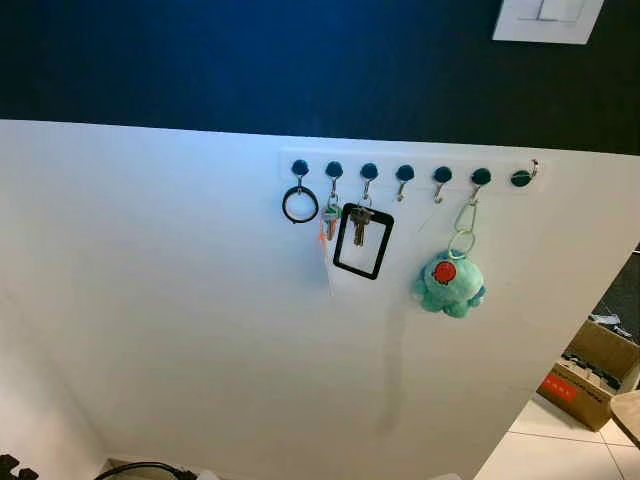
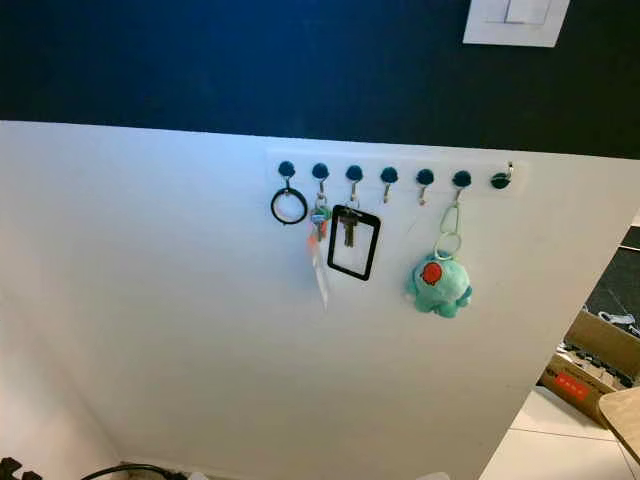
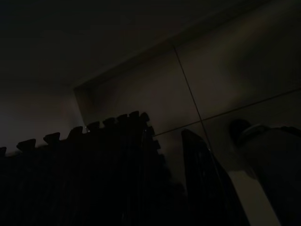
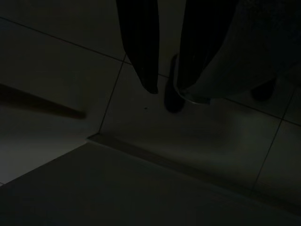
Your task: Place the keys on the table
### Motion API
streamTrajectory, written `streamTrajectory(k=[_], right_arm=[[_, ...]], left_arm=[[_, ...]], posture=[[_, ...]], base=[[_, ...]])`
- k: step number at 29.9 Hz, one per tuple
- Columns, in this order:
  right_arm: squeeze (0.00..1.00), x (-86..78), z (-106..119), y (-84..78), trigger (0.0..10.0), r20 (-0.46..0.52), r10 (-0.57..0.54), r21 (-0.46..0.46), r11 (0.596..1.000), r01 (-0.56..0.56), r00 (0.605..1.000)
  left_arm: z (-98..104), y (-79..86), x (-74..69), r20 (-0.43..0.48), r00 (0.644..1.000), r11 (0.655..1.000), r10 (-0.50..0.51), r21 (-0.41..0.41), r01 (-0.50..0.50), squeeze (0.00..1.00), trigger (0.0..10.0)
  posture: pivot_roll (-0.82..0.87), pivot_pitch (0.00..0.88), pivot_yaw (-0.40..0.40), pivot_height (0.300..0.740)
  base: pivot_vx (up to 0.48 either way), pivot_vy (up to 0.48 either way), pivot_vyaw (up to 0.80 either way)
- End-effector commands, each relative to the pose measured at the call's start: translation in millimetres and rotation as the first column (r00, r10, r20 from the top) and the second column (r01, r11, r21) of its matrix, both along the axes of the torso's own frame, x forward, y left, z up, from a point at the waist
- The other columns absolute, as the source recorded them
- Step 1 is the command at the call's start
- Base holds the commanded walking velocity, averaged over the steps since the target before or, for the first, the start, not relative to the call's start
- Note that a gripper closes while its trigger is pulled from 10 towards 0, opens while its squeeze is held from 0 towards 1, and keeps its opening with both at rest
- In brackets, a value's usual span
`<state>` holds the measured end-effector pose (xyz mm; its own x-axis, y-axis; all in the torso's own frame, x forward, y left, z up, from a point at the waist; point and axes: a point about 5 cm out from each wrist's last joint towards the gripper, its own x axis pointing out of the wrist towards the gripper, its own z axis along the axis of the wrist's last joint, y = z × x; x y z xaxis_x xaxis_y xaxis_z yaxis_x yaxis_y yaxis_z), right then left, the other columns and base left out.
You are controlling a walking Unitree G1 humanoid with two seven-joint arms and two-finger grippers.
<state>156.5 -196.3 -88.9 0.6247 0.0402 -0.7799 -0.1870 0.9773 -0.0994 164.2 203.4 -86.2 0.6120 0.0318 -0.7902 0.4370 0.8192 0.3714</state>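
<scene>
Keys point(image 1: 331, 221) hang from the second hook of a white hook rail point(image 1: 415, 172) on the wall, so the task has hardly begun: nothing is grasped and no table can be made out.

The right gripper point(image 4: 164, 70) hangs low over a tiled floor point(image 4: 56, 66), its two black fingers a small gap apart and empty. The left gripper point(image 3: 164, 179) also hangs idle near the floor, beside a dark mat point(image 3: 70, 179) with a toothed edge; the picture is too dark to tell how its fingers stand.

Out from the arms and up on the wall, the rail carries a black ring point(image 1: 300, 204) on the first hook, the keys next, then a key inside a black rectangular frame point(image 1: 362, 241), and further right a teal plush toy point(image 1: 449, 283) on a pale clip. A light switch point(image 1: 547, 18) sits above on the dark upper wall, and a cardboard box point(image 1: 590, 375) stands on the floor at the lower right.

What is left, by this judgement, is everything: reach up, lift the keys off the hook, find the table, set them down.

The head views give the wall and the keys; the wrist views give the floor beneath the arms.
</scene>
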Motion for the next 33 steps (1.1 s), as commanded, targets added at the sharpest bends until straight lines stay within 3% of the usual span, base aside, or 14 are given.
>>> streamTrajectory(k=[1, 33], right_arm=[[0.00, 2.2, 0.9, 0.5, 10.0, 0.009, -0.017, 0.006, 1.000, 0.017, 1.000], [0.00, -1.1, -0.7, -0.5, 10.0, -0.007, -0.020, -0.005, 1.000, 0.020, 1.000]], left_arm=[[-0.7, 1.0, -0.9, -0.010, 1.000, 1.000, 0.002, 0.008, -0.002, 0.00, 10.0], [0.2, 1.9, 0.8, -0.007, 1.000, 1.000, -0.005, 0.014, 0.005, 0.00, 10.0]], posture=[[-0.04, 0.000, -0.005, 0.740], [-0.04, 0.000, 0.000, 0.740]], base=[[0.000, 0.000, 0.00], [0.000, 0.000, 0.00]])
